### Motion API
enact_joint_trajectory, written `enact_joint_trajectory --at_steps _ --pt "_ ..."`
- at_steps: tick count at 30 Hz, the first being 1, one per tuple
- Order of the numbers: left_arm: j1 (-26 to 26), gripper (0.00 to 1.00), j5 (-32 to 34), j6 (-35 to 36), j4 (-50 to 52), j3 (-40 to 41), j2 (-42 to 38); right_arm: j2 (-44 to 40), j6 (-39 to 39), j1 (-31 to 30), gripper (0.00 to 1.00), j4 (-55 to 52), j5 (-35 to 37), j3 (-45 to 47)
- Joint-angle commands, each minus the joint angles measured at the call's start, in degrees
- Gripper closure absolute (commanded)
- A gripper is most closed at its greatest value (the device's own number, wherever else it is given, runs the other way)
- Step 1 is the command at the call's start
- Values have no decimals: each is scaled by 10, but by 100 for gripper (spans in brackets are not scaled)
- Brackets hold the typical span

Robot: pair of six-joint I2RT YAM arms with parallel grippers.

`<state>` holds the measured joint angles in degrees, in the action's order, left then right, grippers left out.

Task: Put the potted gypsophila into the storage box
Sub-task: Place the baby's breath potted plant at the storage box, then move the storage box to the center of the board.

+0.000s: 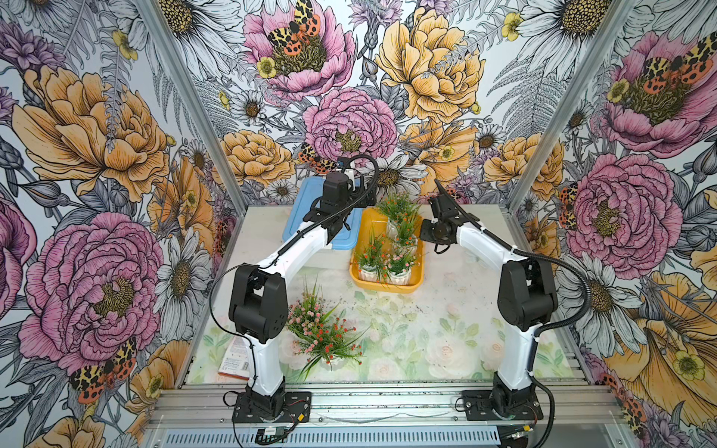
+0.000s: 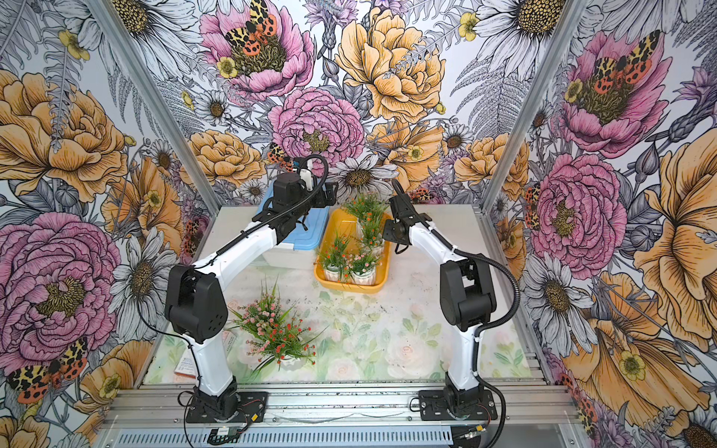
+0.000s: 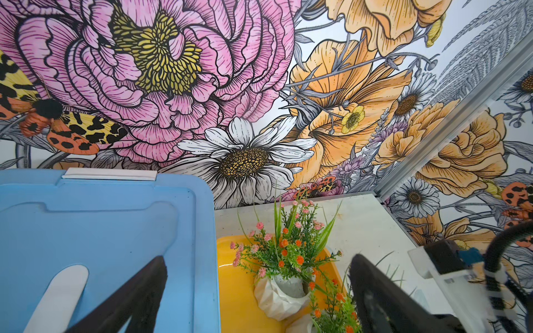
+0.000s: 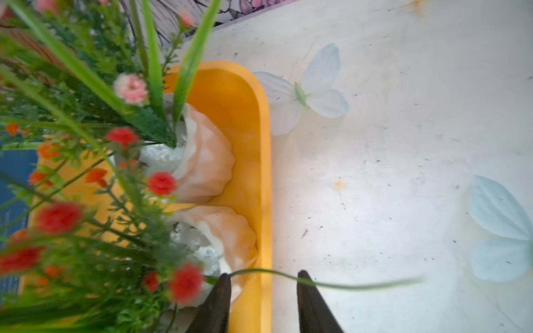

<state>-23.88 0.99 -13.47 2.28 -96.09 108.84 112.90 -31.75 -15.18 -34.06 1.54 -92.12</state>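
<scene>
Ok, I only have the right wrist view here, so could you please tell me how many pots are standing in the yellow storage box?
Observer: Four pots stand in the storage box, as both top views show.
Operator: Thank you. Is there free space in it?
Observer: Yes, its far corner next to the blue lid is bare.
Operator: And what stands outside it?
Observer: A gypsophila clump stands on the near half of the table; I cannot tell whether it is one pot or two.
</scene>
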Motion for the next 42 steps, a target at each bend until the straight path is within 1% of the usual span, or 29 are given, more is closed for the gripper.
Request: enact_joint_trajectory --at_steps 1,6,10,14,17,25,29,38,39,42 --pt "0 1 -10 4 1 -13 -7 -16 -14 5 62 7 -1 13" --pt "0 1 -13 3 4 -18 -3 -10 -15 3 63 28 -60 35" --pt "2 1 -16 3 9 -19 -1 -19 -4 -4 63 45 -83 63" --pt "2 1 -21 1 13 -26 3 -21 -5 -6 64 47 -91 81" --pt "2 1 -26 0 15 -33 7 -20 -9 -9 67 47 -88 89" --pt "-5 1 -28 -7 18 -41 12 -27 -5 -23 71 46 -81 121" --pt "-11 1 -27 -10 17 -45 13 -39 3 -23 77 46 -78 137" --pt "-38 1 -7 -5 38 -49 2 -43 36 -19 99 44 -78 147" --pt "-41 1 -3 -4 43 -47 -2 -45 39 -17 100 44 -78 149" --pt "-51 1 12 -3 52 -33 -16 -57 50 -13 100 43 -73 159"
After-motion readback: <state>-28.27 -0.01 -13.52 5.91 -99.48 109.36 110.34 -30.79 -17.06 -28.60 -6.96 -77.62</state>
